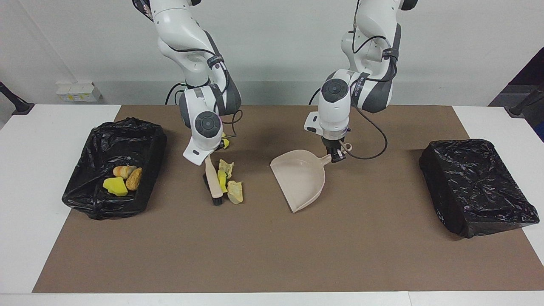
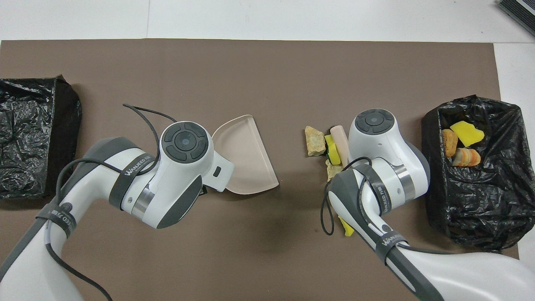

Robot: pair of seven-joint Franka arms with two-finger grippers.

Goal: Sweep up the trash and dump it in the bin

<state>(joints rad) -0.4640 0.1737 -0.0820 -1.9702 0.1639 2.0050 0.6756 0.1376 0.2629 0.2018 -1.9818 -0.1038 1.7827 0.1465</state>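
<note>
Mid-sweep: the right hand [image 1: 208,158] grips a brush [image 1: 213,183] at mid-table and pushes three scraps of trash [image 1: 229,182] toward the dustpan [image 1: 299,180], gripped at its handle by the left hand [image 1: 335,155]. A fourth scrap [image 2: 346,226] lies nearer the robots' edge; three [image 1: 121,178] sit in the bin [image 1: 140,131] at the right arm's end. Next, likely a longer push into the pan's mouth.

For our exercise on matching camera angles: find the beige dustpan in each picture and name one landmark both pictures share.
Facing view: the dustpan lies on the brown mat just right of the picture's centre, its handle held by the left pincer.
Overhead view: the dustpan lies just left of the picture's centre, its handle hidden under the left arm.
Shared landmark: the brush pressed against the scraps beside it.
</note>
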